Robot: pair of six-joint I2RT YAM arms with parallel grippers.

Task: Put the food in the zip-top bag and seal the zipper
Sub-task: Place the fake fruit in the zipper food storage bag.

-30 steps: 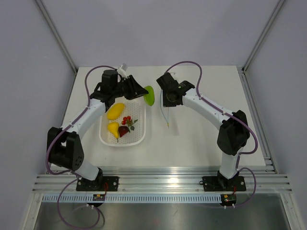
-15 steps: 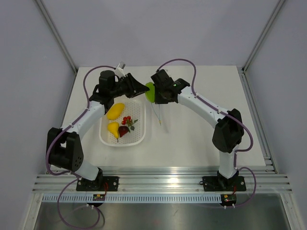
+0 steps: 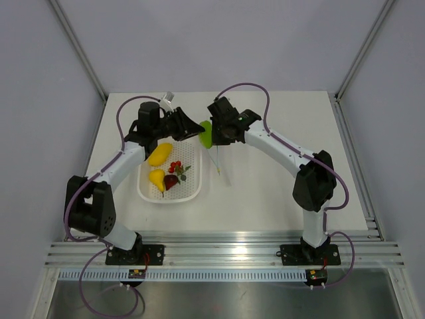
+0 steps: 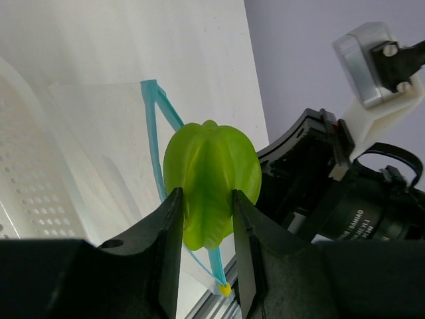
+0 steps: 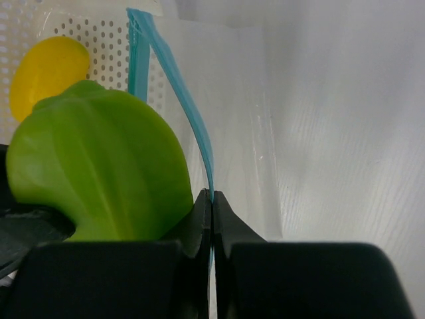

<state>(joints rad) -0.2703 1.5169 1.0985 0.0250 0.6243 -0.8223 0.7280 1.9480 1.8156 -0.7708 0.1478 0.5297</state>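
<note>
right claw nearer, pinching zipper, left clamping green pepper

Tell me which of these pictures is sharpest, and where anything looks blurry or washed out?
Top external view: even light, sharp, faint shadows, but the clear zip-top bag nearly vanishes. Left wrist view: green piece crisp, left gripper a dark silhouette. Right wrist view: close-up green piece looks soft; bag washed pale behind the blue zipper.
</note>
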